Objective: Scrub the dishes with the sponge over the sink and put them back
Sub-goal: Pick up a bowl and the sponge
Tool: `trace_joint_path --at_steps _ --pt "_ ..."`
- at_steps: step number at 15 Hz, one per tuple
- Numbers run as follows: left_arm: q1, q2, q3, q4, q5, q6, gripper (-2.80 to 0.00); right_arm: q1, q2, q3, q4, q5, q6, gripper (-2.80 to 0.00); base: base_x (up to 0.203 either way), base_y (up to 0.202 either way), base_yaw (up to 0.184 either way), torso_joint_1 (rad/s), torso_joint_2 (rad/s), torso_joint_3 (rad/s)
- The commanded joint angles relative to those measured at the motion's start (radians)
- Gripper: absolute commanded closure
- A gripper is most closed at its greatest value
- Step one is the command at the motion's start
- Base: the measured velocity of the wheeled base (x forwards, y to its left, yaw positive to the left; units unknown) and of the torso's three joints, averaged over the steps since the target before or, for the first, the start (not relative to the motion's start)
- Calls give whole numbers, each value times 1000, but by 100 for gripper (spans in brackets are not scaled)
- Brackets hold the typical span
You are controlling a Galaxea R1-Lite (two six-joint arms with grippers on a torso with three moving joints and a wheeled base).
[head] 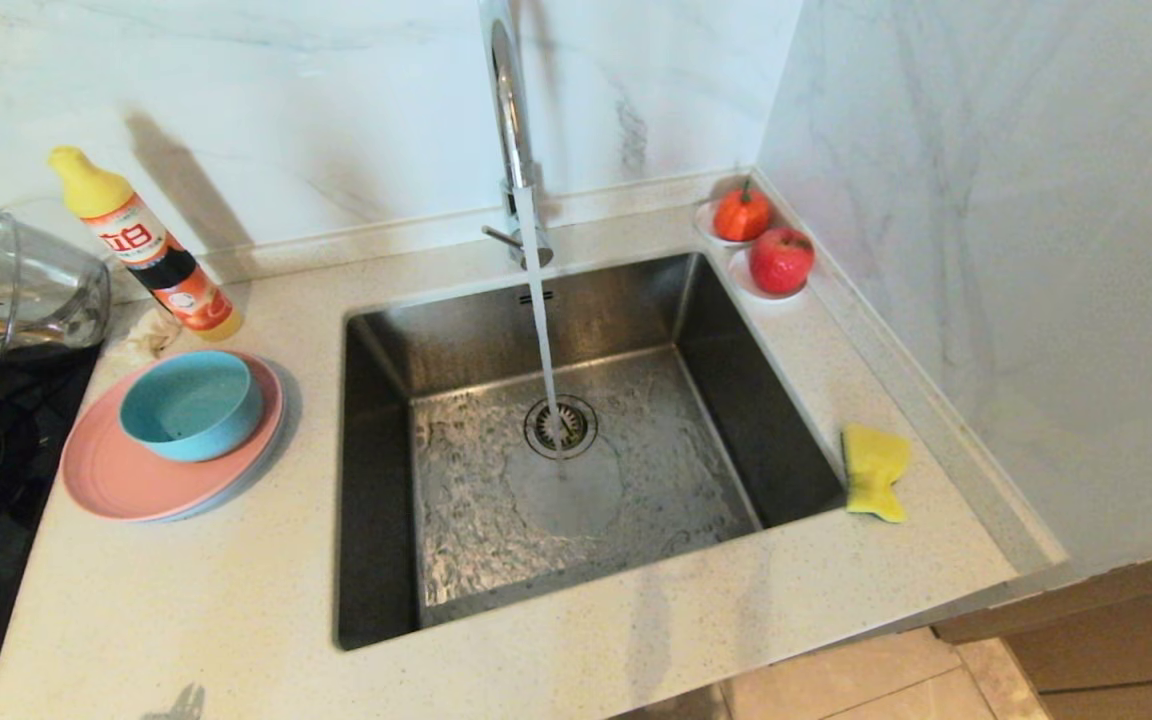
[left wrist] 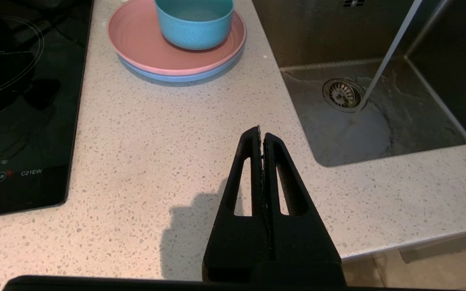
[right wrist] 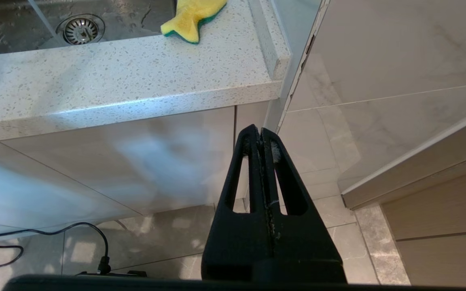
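Note:
A teal-blue bowl (head: 192, 404) stands on a pink plate (head: 116, 470), which is stacked on a grey-blue plate (left wrist: 176, 76), on the counter left of the sink (head: 376, 420). Water runs from the faucet (head: 511, 110) onto the drain. The yellow sponge (head: 874, 470) lies bent on the counter at the sink's right rim. My left gripper (left wrist: 262, 133) is shut and empty, above the counter's front part, short of the dishes. My right gripper (right wrist: 260, 132) is shut and empty, out in front of the counter's right corner, above counter height. Neither gripper shows in the head view.
A dish-soap bottle (head: 146, 245) leans behind the plates beside a tipped clear glass jug (head: 36, 280). A black cooktop (left wrist: 14, 101) fills the far left. Two fruits on saucers (head: 764, 245) sit at the back right corner. A marble wall (head: 1016, 250) bounds the right side.

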Motion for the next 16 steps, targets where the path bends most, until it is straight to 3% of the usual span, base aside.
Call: trace_joint_path --at_steps 1,3,5,10,13,16 --pt "1 5 40 -1 0 -2 0 0 0 0 -1 0 -2 0 0 0 0 0 0 0" --pt "1 5 40 -1 0 0 0 0 -2 2 1 2 -43 0 0 0 0 0 0 0" --pt "1 5 40 -1 0 -2 0 0 -2 2 -2 18 -146 0 0 0 0 0 0 0" --pt "1 5 40 -1 0 -3 0 1 5 -37 0 22 -141 0 0 0 0 0 0 0" --pt "0 5 40 -1 0 -2 0 1 87 -317 42 44 -95 0 0 0 0 0 0 0" --pt "0 5 40 -1 0 -2 0 -2 196 -540 107 139 -86 0 0 0 0 0 0 0"
